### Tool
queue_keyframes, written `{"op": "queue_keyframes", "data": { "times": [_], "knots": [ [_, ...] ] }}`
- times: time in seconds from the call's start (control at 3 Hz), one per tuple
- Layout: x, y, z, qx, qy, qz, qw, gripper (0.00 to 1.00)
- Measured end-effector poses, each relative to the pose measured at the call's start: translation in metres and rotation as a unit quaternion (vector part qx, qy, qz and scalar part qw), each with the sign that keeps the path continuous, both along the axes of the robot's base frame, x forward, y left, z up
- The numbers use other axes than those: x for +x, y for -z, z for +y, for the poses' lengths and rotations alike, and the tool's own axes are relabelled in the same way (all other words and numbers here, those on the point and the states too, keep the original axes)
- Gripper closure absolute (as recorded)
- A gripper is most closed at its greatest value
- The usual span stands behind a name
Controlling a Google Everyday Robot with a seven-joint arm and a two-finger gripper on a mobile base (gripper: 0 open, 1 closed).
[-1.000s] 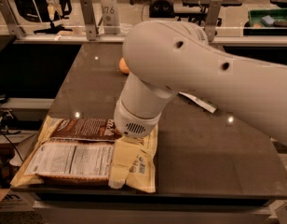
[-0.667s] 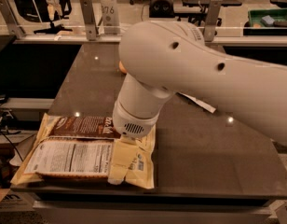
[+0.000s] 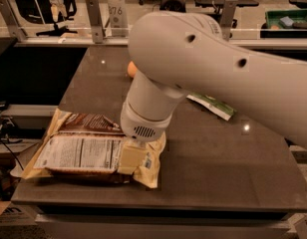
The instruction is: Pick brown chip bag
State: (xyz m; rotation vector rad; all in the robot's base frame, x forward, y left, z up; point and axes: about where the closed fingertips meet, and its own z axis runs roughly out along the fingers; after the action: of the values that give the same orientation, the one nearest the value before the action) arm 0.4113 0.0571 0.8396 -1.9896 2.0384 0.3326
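Note:
The brown chip bag (image 3: 86,151) lies flat at the table's front left corner, white nutrition panel up, with cream-yellow edges. My gripper (image 3: 131,159) hangs below the big white wrist (image 3: 143,119) and is down on the bag's right end, touching its cream-yellow edge. The wrist hides most of the gripper. The smaller green chip bag (image 3: 214,105) lies further back on the right, partly behind my arm.
An orange object (image 3: 131,69) sits near the back of the dark table (image 3: 218,168), half hidden by my arm. Metal rail posts (image 3: 95,19) stand behind the table. A green bin (image 3: 288,20) is at the far right. The table's front edge is just beyond the bag.
The gripper has stayed down on the bag's right end. The bag sits slightly higher in the view; it has moved slightly back on the table.

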Motion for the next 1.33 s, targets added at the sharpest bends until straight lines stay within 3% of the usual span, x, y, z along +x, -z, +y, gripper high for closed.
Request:
{"op": "queue_keyframes", "data": {
  "times": [0.33, 0.67, 1.33],
  "knots": [
    [0.005, -0.017, -0.006, 0.007, -0.001, -0.008, 0.9999, 0.87],
    [0.014, -0.042, -0.014, 0.011, -0.004, -0.026, 0.9996, 1.0],
    [0.034, -0.098, -0.027, 0.025, -0.014, -0.06, 0.9978, 1.0]
  ]
}}
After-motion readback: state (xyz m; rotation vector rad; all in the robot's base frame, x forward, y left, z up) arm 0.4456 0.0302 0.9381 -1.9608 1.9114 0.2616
